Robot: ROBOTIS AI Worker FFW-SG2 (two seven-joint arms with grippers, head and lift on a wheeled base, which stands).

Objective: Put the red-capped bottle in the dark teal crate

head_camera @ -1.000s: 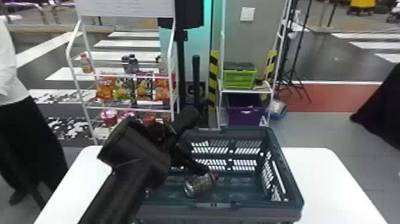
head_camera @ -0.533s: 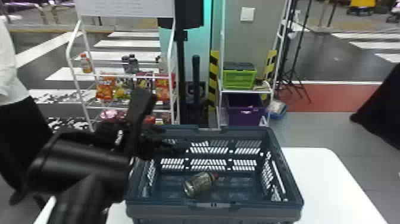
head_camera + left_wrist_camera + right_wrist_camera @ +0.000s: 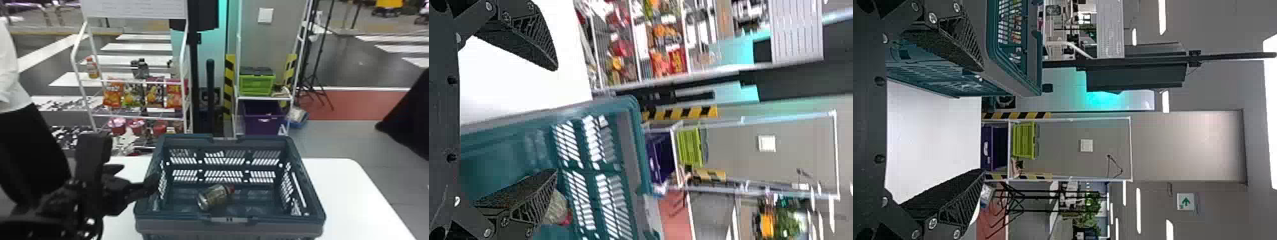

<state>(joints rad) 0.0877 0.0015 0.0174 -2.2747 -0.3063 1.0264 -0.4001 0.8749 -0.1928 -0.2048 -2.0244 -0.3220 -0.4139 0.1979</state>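
The red-capped bottle [image 3: 215, 196] lies on its side on the floor of the dark teal crate [image 3: 229, 220], its cap toward the right. My left gripper [image 3: 134, 169] is at the crate's left side, holding nothing. In the left wrist view, the left gripper [image 3: 556, 120] stands open, its fingers wide apart, with the crate [image 3: 504, 150] beyond and the bottle [image 3: 557, 209] partly hidden behind one finger. My right gripper [image 3: 982, 120] is open and empty in the right wrist view, beside the crate [image 3: 1018, 82].
The crate stands on a white table [image 3: 344, 191]. Behind it are a white rack [image 3: 137, 117] with snack bags and another rack holding a green crate [image 3: 256, 84] above a purple bin [image 3: 263, 118]. A person stands at the far left.
My left arm has swung left and higher, from over the crate to its left side. The bottle stays where it was in the crate.
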